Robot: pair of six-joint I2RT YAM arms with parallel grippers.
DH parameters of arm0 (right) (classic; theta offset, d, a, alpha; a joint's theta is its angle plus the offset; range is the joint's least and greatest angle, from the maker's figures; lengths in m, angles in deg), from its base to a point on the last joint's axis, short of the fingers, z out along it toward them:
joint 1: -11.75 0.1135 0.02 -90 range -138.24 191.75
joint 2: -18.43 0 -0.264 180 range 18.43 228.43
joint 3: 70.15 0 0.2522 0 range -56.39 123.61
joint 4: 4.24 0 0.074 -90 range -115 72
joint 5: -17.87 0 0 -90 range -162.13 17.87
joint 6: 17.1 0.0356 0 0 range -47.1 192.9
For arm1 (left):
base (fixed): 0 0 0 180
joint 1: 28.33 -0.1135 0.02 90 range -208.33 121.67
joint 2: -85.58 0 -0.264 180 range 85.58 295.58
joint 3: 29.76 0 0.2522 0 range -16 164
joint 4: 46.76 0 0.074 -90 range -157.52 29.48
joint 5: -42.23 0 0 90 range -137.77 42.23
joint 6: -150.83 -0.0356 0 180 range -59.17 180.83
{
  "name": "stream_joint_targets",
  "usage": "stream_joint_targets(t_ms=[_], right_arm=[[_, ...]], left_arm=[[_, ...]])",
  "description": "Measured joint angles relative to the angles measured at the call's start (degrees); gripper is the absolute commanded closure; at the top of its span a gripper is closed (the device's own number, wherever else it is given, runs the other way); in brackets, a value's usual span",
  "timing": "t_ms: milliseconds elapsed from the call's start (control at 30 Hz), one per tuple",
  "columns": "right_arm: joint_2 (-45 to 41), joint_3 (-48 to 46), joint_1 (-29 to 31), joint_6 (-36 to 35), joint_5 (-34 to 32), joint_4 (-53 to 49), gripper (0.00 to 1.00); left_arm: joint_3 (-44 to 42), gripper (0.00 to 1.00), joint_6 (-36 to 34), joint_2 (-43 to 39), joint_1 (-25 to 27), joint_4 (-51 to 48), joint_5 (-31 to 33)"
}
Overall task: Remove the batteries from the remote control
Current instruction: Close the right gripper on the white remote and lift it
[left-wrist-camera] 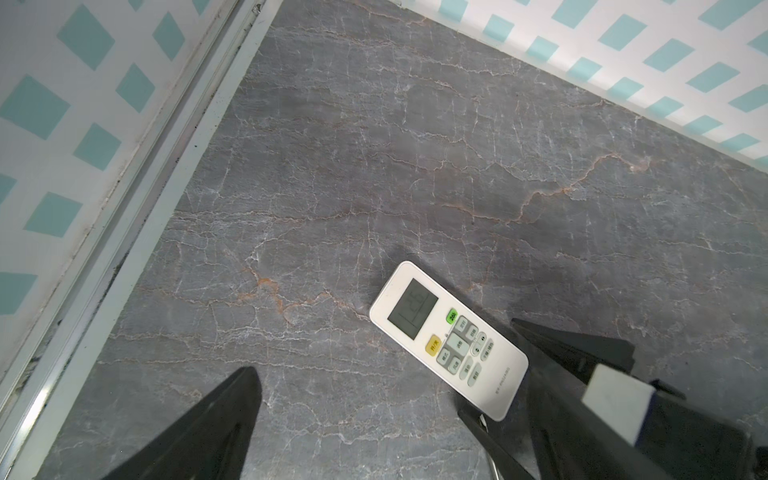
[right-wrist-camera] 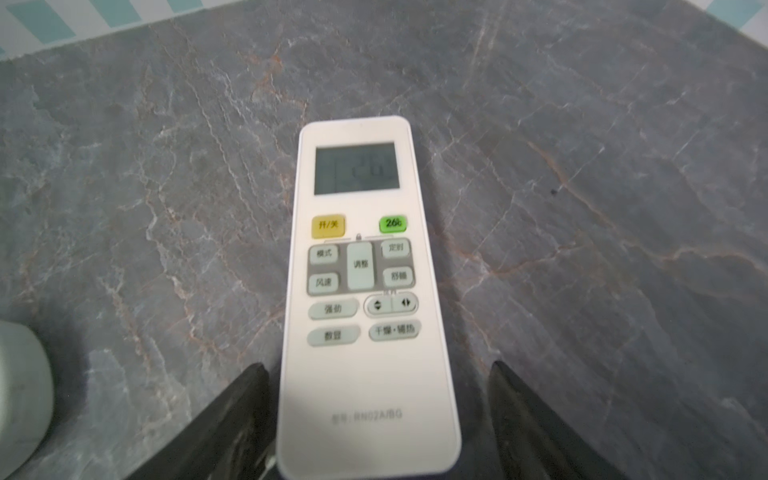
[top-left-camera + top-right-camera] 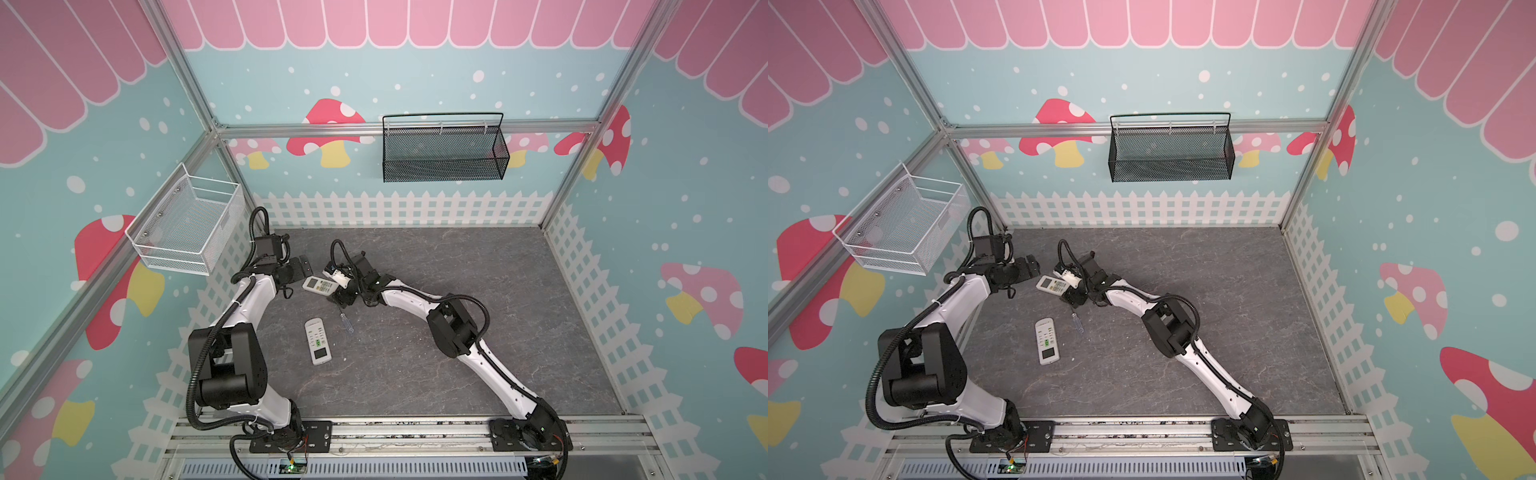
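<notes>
Remote [image 2: 365, 291] between open right fingers [image 2: 540, 415], left fingers [image 1: 208, 428] wide apart, white basket [image 3: 170, 253], black basket [image 3: 442, 164] hanging

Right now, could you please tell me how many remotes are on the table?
2: far remote inside the open right gripper; near remote beside the screwdriver.

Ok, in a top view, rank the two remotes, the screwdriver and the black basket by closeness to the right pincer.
1. Far remote, between the fingers of the right pincer.
2. Screwdriver, just nearer the front.
3. Near remote, front-left of the screwdriver.
4. Black basket, on the back wall.
</notes>
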Motion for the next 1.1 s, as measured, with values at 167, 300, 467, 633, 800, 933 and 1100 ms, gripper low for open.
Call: stream_joint_targets(t_ms=[167,300,467,633,800,933,1100], right_arm=[[0.0,0.2,0.0,0.1,-0.5,-0.4,0.29],[0.0,0.3,0.0,0.2,-0.4,-0.5,0.36],[0.3,1.0,0.0,0.8,-0.2,-0.8,0.41],[0.4,1.8,-0.1,1.0,0.3,-1.0,0.50],[-1.1,-0.2,-1.2,1.4,3.1,-0.9,0.58],[-9.5,-11.5,-3.6,2.3,6.7,0.6,0.58],[-25.4,-28.0,-8.5,3.3,11.2,5.4,0.58]], left_arm=[[-1.4,0.00,-0.2,-2.3,0.0,1.3,-0.2],[-1.5,0.00,-1.3,-3.5,0.0,2.1,-1.2],[-1.5,0.00,-3.5,-4.5,0.0,2.4,-2.3],[0.1,0.00,-6.1,-4.9,0.0,0.9,-3.3],[6.9,0.00,-11.6,-4.9,0.0,-3.3,-8.2],[13.1,0.00,-19.6,-5.4,0.7,-4.7,-14.5],[17.3,0.00,-33.0,-7.8,3.0,-6.3,-24.3]])
